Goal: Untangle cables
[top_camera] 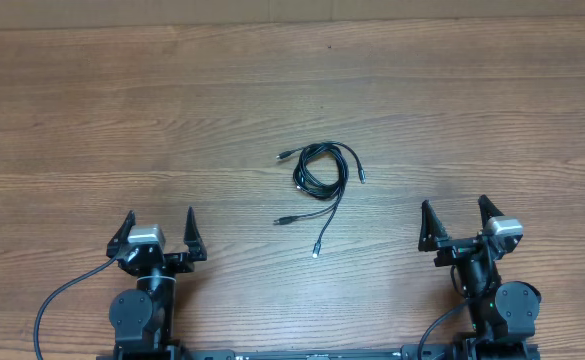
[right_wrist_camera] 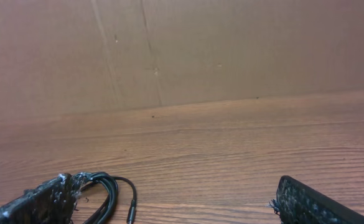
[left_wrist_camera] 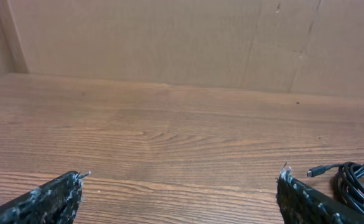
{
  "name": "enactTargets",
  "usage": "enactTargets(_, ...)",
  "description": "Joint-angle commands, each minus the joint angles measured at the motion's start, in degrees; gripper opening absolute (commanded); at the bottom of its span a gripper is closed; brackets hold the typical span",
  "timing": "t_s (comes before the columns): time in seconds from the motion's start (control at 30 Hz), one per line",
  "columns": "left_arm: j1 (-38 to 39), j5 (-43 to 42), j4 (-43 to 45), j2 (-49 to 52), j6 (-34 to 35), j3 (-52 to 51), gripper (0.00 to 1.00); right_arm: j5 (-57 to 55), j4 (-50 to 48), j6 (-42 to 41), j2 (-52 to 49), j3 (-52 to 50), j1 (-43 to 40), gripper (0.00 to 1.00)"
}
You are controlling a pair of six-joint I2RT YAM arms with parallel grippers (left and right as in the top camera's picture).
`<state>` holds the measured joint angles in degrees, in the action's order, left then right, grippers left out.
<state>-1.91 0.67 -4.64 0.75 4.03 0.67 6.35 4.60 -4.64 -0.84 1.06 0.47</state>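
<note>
The cables (top_camera: 318, 172) lie in a small black coil in the middle of the wooden table, with loose plug ends trailing toward the front. My left gripper (top_camera: 160, 218) stands open near the front left, well short of the coil. My right gripper (top_camera: 453, 207) stands open at the front right, also apart from it. In the left wrist view the cables (left_wrist_camera: 354, 180) show just past the right fingertip, and the left gripper (left_wrist_camera: 183, 175) holds nothing. In the right wrist view the cables (right_wrist_camera: 107, 190) lie by the left fingertip, and the right gripper (right_wrist_camera: 172, 190) is likewise empty.
A brown cardboard wall (left_wrist_camera: 188, 43) rises along the far edge of the wooden table (top_camera: 122, 110). Thick black wires (top_camera: 57, 300) run from the arm bases at the front edge.
</note>
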Motion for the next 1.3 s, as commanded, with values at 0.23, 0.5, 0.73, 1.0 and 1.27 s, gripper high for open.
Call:
enactTargets(0.23,0.0,-0.3,0.2,-0.5,-1.1,-0.4,0.99,-0.7,-0.2,0.2,0.7,-0.6,0.2,1.0)
enactTargets(0.5,0.0,-0.3,0.2,-0.5,-1.1,-0.4,1.0,-0.7,-0.2,0.2,0.7,-0.6,0.2,1.0)
enactTargets(0.73,0.0,-0.3,0.2,-0.5,-1.1,-0.4,1.0,-0.7,-0.2,0.2,0.7,-0.6,0.2,1.0)
enactTargets(1.0,0.0,-0.3,0.2,-0.5,-1.1,-0.4,1.0,-0.7,-0.2,0.2,0.7,-0.6,0.2,1.0)
enactTargets(1.27,0.0,-0.3,0.2,-0.5,-1.1,-0.4,1.0,-0.7,-0.2,0.2,0.7,-0.6,0.2,1.0)
